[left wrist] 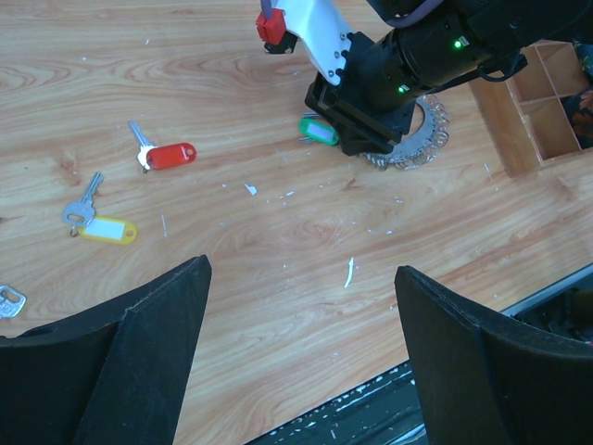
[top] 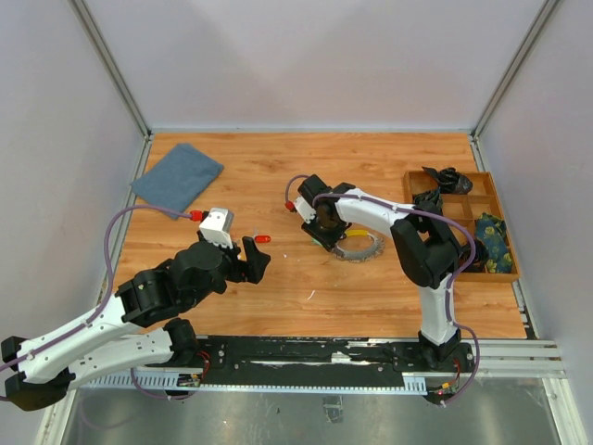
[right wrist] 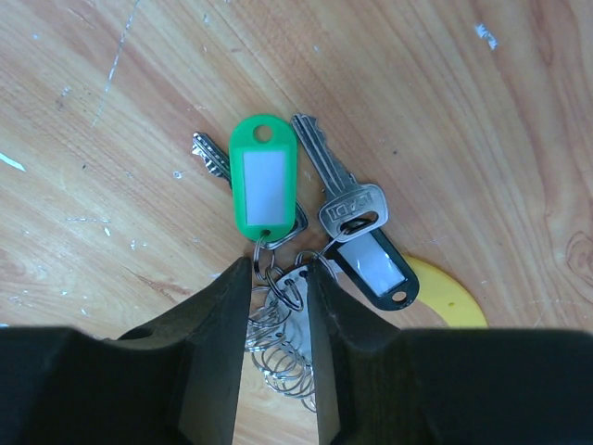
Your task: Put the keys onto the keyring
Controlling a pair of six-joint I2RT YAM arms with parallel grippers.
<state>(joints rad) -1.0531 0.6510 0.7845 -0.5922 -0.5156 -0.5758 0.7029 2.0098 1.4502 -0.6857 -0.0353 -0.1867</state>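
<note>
Keyring (top: pixel 364 249) lies under right claw (right wrist: pixel 279 273), away from table (top: pixel 278 158) edges.

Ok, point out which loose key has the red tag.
The loose key lying nearer the keyring, with a solid red tag; the other loose key, nearer the camera, carries a yellow tag.

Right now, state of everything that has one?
Keyring: flat on the table.
Left claw: open, empty, above the table.
Right claw: narrow around the keyring's small rings; grip unclear.
Red-tag key: loose, flat, off the ring.
Yellow-tag key: loose, flat, off the ring.
Green tag: clipped on the keyring.
</note>
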